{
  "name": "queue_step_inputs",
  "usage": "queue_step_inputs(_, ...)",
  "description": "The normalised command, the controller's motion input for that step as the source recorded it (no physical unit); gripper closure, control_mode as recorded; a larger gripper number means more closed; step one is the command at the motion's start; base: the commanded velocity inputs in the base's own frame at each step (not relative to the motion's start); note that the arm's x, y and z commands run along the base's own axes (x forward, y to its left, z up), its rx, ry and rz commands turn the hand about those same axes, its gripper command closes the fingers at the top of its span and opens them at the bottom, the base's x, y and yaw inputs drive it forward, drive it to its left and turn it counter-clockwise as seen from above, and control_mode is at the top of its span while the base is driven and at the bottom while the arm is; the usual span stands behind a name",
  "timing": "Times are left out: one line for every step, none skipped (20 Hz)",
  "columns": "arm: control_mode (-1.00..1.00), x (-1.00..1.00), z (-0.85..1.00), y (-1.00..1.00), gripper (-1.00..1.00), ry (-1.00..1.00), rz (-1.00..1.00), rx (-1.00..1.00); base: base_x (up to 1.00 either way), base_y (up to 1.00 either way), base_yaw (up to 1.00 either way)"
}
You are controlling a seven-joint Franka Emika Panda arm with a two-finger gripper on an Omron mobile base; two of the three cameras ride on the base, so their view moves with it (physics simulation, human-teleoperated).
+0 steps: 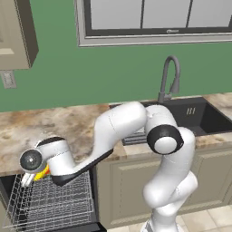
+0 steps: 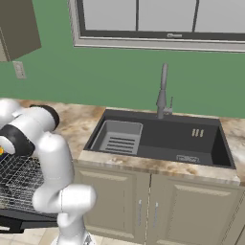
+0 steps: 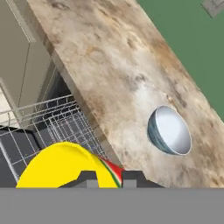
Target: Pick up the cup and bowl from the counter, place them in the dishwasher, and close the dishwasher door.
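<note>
We see the arm bent far down to its left, with the gripper low over the pulled-out rack of the open dishwasher. In the left base view a patch of yellow and orange shows just under the hand: that is the cup, and it sits in front of the counter edge, above the wire grid.

The hand view makes the hold clearer. The cup takes up the lower left of that view (its red-orange stripe runs along the right rim), and the two dark fingertips are pressed in on it, so we read the gripper as pinching the cup. Below and behind the cup lie the wires of the rack and the dark inside of the dishwasher.

The bowl rests on the counter, well apart from the cup and a little way in from the counter's front edge; its glossy blue-white hollow faces the camera.

In the right base view the rack reaches out at the left behind the arm, and the sink lies to the right with its faucet behind it.
</note>
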Motion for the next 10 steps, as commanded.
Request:
queue_step_inputs(-1.00, -0.06, -0.77, 0.00, 1.00, -0.03, 0.05, -0.29, 0.00, 0.00, 0.00)
queue_step_inputs(-1.00, -0.04, -0.77, 0.02, 1.00, -0.04, 0.01, -0.23, 0.00, 0.00, 0.00)
queue_step_inputs(-1.00, 0.00, -0.81, 0.04, 1.00, -0.05, 0.00, -0.24, 0.00, 0.00, 0.00)
queue_step_inputs(-1.00, 0.00, -0.81, 0.01, 1.00, -0.07, 0.00, -0.23, 0.00, 0.00, 0.00)
queue_step_inputs(-1.00, 0.00, -0.81, 0.00, 1.00, -0.07, 0.00, -0.24, 0.00, 0.00, 0.00)
queue_step_inputs(-1.00, 0.00, -0.84, 0.03, 1.00, -0.08, 0.00, -0.25, 0.00, 0.00, 0.00)
queue_step_inputs(-1.00, 0.00, -0.83, 0.05, 1.00, -0.09, 0.00, -0.27, 0.00, 0.00, 0.00)
queue_step_inputs(-1.00, 0.00, -0.79, 0.06, 1.00, -0.10, 0.00, -0.29, 0.00, 0.00, 0.00)
queue_step_inputs(-1.00, 0.00, -0.74, 0.09, 1.00, -0.10, 0.00, -0.28, 0.00, 0.00, 0.00)
queue_step_inputs(-1.00, 0.00, -0.71, 0.12, 1.00, -0.10, 0.00, -0.27, 0.00, 0.00, 0.00)
